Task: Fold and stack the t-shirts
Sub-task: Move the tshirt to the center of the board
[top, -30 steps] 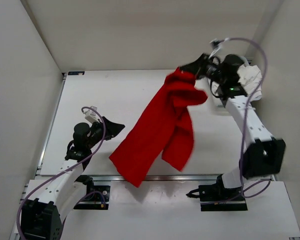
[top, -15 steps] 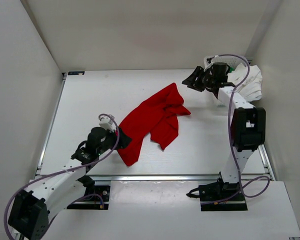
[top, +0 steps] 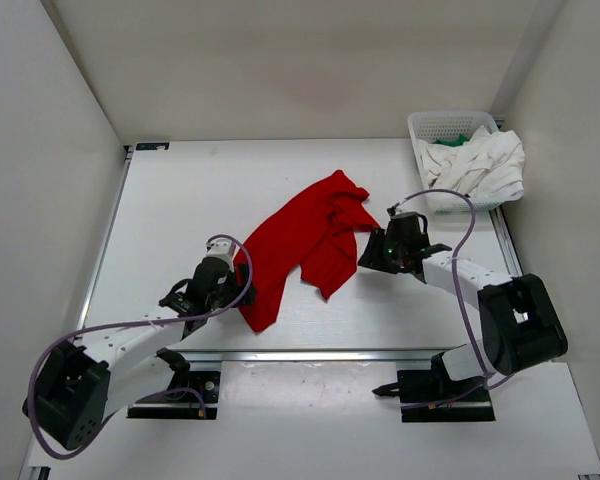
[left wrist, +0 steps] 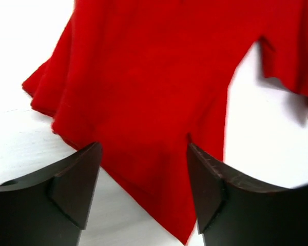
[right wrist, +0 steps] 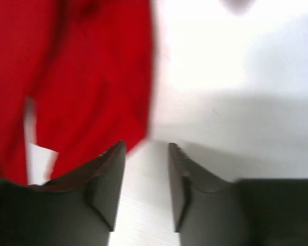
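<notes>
Table point(top: 180, 200), white and walled on three sides, carries everything here. A red t-shirt point(top: 305, 235) lies rumpled near its middle. It is spread on a slant from far right to near left and tapers to a narrow end that points at the near edge.

In the far right corner stands a white mesh basket point(top: 445, 123). A white t-shirt point(top: 482, 165) is heaped in it and spills over its right side. A bit of a green t-shirt point(top: 458, 141) shows behind that heap, against the far wall of the basket.

The left tool point(top: 238, 289) sits low at the near left end of the red t-shirt, right at the cloth's edge. In the left wrist view its two dark fingers point(left wrist: 74, 189) stand wide apart. The red hem runs across the gap between them and on past the tips, and neither finger pinches it. Whether the fingertips touch the cloth cannot be told.

The right tool point(top: 366, 258) is low over the table just beside the right edge of the red t-shirt, well apart from the basket. The right wrist view is blurred. It shows the fingers point(right wrist: 105, 179) set with a narrow gap and only bare table between them. The red cloth lies ahead and to the left, its edge ending just at the tip of the left-hand finger. This tool holds nothing.
</notes>
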`<act>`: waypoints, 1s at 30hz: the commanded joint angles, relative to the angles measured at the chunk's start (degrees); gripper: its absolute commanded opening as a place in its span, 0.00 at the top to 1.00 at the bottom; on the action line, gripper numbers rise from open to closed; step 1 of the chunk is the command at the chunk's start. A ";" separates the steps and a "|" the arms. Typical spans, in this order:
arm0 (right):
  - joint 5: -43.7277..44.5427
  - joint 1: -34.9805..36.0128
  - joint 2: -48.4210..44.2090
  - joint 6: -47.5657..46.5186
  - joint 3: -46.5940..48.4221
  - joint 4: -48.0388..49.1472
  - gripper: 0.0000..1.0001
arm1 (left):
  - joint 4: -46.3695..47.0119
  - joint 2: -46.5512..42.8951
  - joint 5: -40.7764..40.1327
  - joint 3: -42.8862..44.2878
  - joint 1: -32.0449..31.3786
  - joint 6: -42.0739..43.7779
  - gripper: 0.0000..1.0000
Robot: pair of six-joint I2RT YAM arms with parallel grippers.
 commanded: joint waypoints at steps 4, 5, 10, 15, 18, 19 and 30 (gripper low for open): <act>1.75 2.04 4.55 -0.34 -0.81 4.69 0.54 | 10.29 7.14 2.46 -2.85 5.18 -3.80 0.45; 2.28 2.91 5.27 -0.78 -0.02 6.25 0.54 | 11.18 8.19 2.81 -2.85 6.23 -4.15 0.53; 2.19 3.10 11.68 -0.17 2.09 9.86 0.64 | 16.54 13.12 1.93 -0.66 8.17 -5.12 0.74; 5.52 0.64 13.89 0.89 4.20 9.61 1.00 | 18.57 22.24 3.78 5.14 12.12 -6.88 0.89; 8.86 -1.47 10.21 0.89 3.77 6.71 1.00 | 18.31 25.94 4.57 9.62 14.32 -7.67 0.95; 8.87 -2.78 8.63 0.54 3.42 6.45 1.00 | 18.39 26.91 4.48 11.72 14.93 -7.93 0.95; 9.22 -9.39 4.05 -1.31 6.93 1.17 0.67 | 16.11 18.87 4.41 12.72 16.79 -9.43 0.20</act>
